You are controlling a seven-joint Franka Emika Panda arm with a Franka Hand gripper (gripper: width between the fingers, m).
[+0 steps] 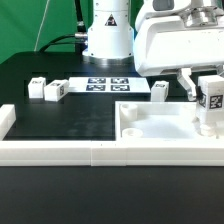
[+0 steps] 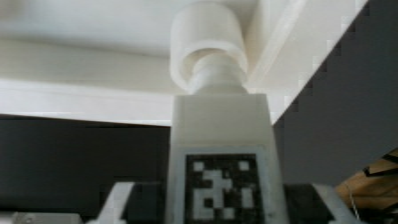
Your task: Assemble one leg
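My gripper [image 1: 209,97] is shut on a white leg [image 1: 211,100] with a black-and-white tag, holding it upright over the right side of the large white tabletop piece [image 1: 150,118]. In the wrist view the held leg [image 2: 222,140] fills the middle, tag facing the camera, with its round peg end [image 2: 214,65] pointing at the tabletop [image 2: 71,85]. The fingers [image 2: 128,200] flank the leg on both sides. Three other legs lie on the black mat: two [image 1: 37,89] [image 1: 55,90] at the exterior view's left, one [image 1: 159,89] near the middle.
The marker board [image 1: 106,84] lies flat in front of the robot base [image 1: 107,35]. A white rail [image 1: 90,152] runs along the front edge and up the exterior view's left side of the mat.
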